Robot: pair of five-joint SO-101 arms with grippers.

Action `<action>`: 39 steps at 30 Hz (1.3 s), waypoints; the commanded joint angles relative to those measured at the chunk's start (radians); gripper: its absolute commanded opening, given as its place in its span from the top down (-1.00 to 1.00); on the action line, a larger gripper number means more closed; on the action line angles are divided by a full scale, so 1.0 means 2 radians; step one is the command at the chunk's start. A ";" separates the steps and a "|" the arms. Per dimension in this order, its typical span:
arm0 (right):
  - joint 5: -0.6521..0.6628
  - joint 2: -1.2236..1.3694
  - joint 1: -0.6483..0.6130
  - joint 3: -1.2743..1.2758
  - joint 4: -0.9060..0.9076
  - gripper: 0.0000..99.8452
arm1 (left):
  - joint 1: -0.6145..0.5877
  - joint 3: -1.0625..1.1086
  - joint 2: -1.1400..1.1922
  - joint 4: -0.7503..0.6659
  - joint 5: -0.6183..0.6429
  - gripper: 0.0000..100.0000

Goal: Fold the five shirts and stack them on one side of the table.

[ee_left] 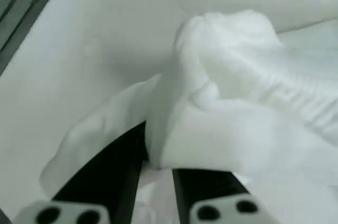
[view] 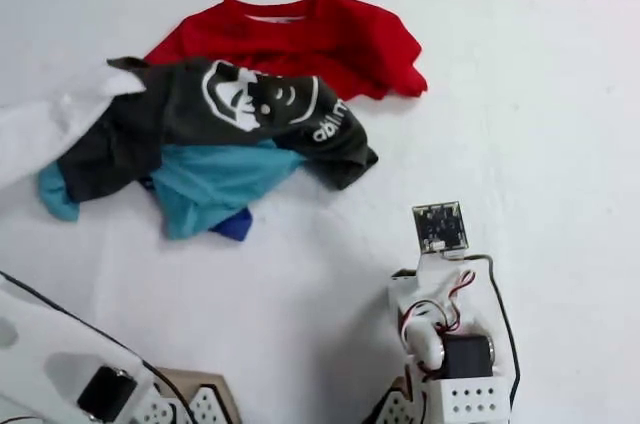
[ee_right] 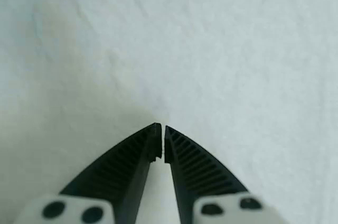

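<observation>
blue shirt point(view: 232, 225) mostly under teal shirt point(view: 215, 182), white shirt point(view: 38, 136) cut @ edge

The table point(view: 560, 94) is covered in white cloth with soft creases. A red shirt point(view: 300, 39) lies spread at about 12 o'clock. Just below it, toward 10 o'clock, a black shirt point(view: 230, 119) with a white print lies crumpled, its upper edge over the red shirt's hem. A light blue shirt point(view: 215, 184) lies partly under the black shirt, with a dark blue shirt point(view: 233, 226) peeking out at its 6 o'clock edge. A white shirt point(view: 40, 129) is held in the left gripper at 9 o'clock, touching the black shirt.
</observation>
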 commanded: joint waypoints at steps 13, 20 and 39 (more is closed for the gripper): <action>-0.002 -0.004 0.003 0.003 0.003 0.96 | 0.089 -0.081 0.034 0.035 0.104 0.48; -0.002 -0.004 0.003 0.003 0.003 0.96 | 0.203 -0.102 0.033 0.068 0.109 0.54; -0.002 -0.004 0.003 0.003 0.003 0.96 | 0.359 0.369 -0.427 0.068 0.108 0.40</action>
